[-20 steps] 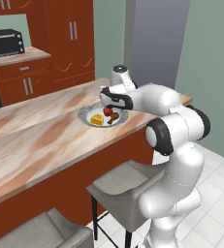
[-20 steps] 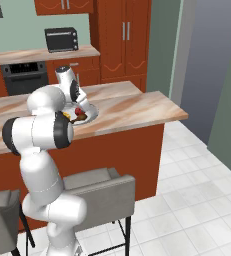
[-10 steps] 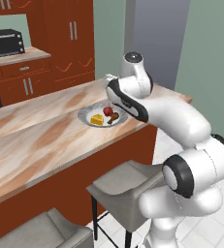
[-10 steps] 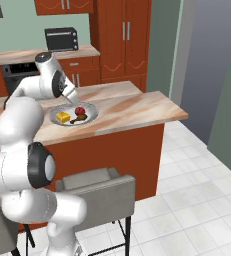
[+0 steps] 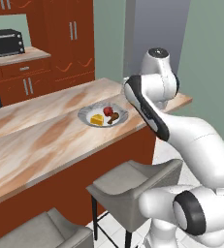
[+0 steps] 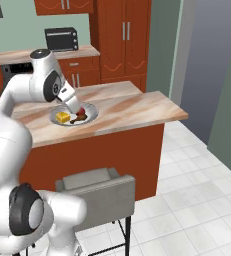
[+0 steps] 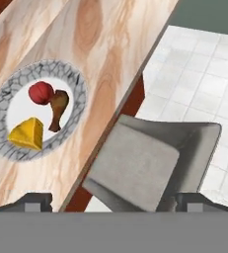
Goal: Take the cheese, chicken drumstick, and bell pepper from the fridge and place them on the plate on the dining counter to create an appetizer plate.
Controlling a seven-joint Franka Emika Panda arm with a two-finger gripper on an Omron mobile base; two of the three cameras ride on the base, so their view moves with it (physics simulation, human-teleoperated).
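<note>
A round pale plate (image 7: 78, 81) with a mottled grey rim sits on the marbled beige-and-tan tabletop (image 5: 40, 140), near its front edge. Three foods lie on it close together. The yellow cheese (image 7: 25, 134) wedge is at one side of the plate. The brown chicken drumstick (image 7: 57, 109) lies flat beside it; in the hand view its long axis runs from the thick end by the red bell pepper (image 7: 41, 92) to the thin end nearer the front rim. Pepper and drumstick seem to touch, though the view is too coarse to be sure.

The gripper (image 7: 113, 201) is up and away from the plate, with its two dark fingertips (image 7: 35, 201) spread wide apart and nothing between them.

A grey cushioned stool (image 5: 133, 181) stands on the white tiled floor (image 6: 197, 200) at the tabletop's red-brown base. Behind are red-brown cupboards (image 6: 124, 37), a black toaster oven (image 6: 61, 38) on the back counter, and grey-green walls.
</note>
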